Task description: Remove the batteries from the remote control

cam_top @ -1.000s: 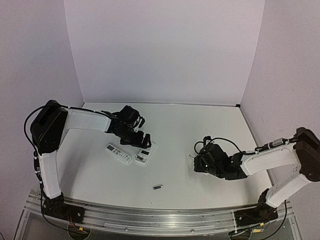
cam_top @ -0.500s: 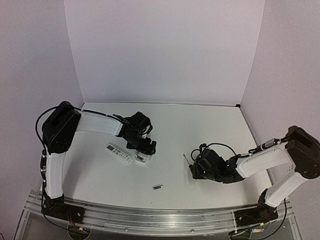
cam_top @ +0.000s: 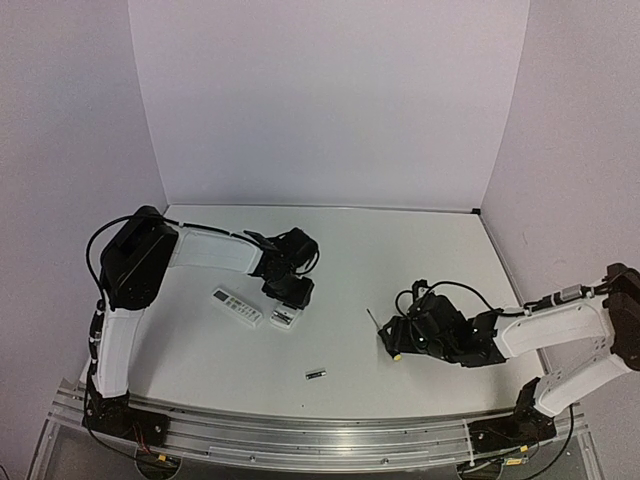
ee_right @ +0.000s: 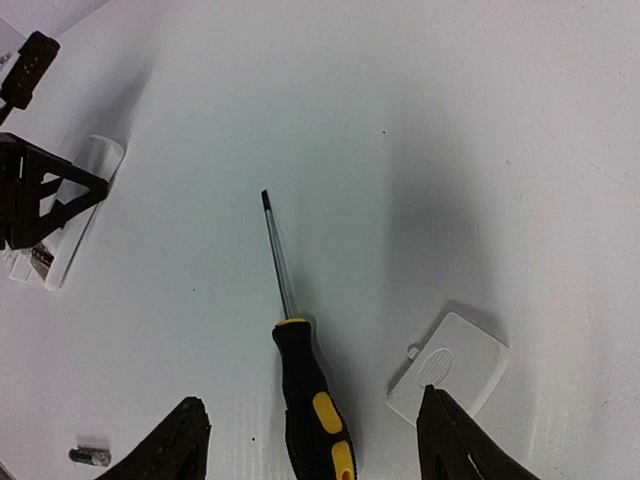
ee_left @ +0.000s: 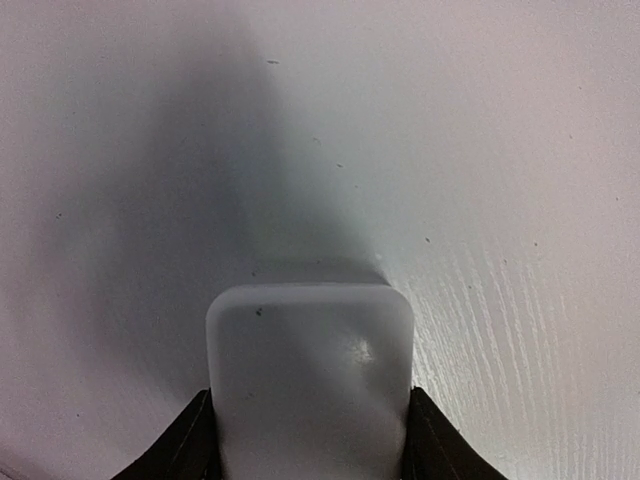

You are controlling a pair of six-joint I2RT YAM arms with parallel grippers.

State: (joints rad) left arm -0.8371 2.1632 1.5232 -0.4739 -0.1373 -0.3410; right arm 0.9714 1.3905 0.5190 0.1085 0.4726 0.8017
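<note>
One battery [cam_top: 316, 374] is lying loose on the counter [cam_top: 400, 250], close to the near edge and roughly midway between the left and right edges. It is sitting well apart from both pincers, nearer the front edge than either. In the right wrist view it is showing just outside one finger of the right pincer [ee_right: 312, 402], not between the fingers.

That right pincer is hanging low over the right half of the counter with its fingers spread wide and gripping nothing. The black-and-yellow screwdriver [ee_right: 305, 385] is lying flat with its handle in the gap between the fingers and touching neither. Its shaft is pointing away toward the far edge. A small flat white cover [ee_right: 450, 368] is resting just beside the other finger.

Left of centre, the left pincer [cam_top: 290, 291] is pressing down on the remote control [ee_left: 310, 370], its two dark fingers closing against the remote's sides. A second remote [cam_top: 237, 306] is lying just to the left of it, toward the left edge.
</note>
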